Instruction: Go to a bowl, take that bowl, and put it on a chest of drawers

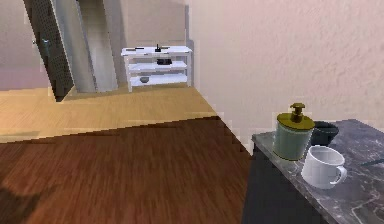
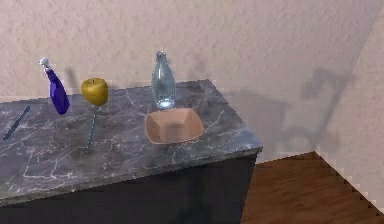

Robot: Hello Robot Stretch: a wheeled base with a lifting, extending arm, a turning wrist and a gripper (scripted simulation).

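**One empty bowl (image 2: 174, 126) on the marble table (image 2: 60, 160)**

The tan bowl sits near the table's front edge, holding nothing. Behind it stands one clear glass bottle (image 2: 163, 80). Toward the back edge are one apple (image 2: 95, 91) and one blue spray bottle (image 2: 56, 88). At the table corner in the forward view are one white mug (image 1: 323, 165), one dark cup (image 1: 324, 132) and one green pump bottle (image 1: 293, 133). The pincer's state cannot be told.

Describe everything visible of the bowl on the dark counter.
The bowl is pale salmon, squarish with rounded corners, smooth and matte like ceramic or plastic. It stands upright, its inside looking empty, on the dark marbled counter toward its right end, just below a clear bottle; whether they touch is unclear.
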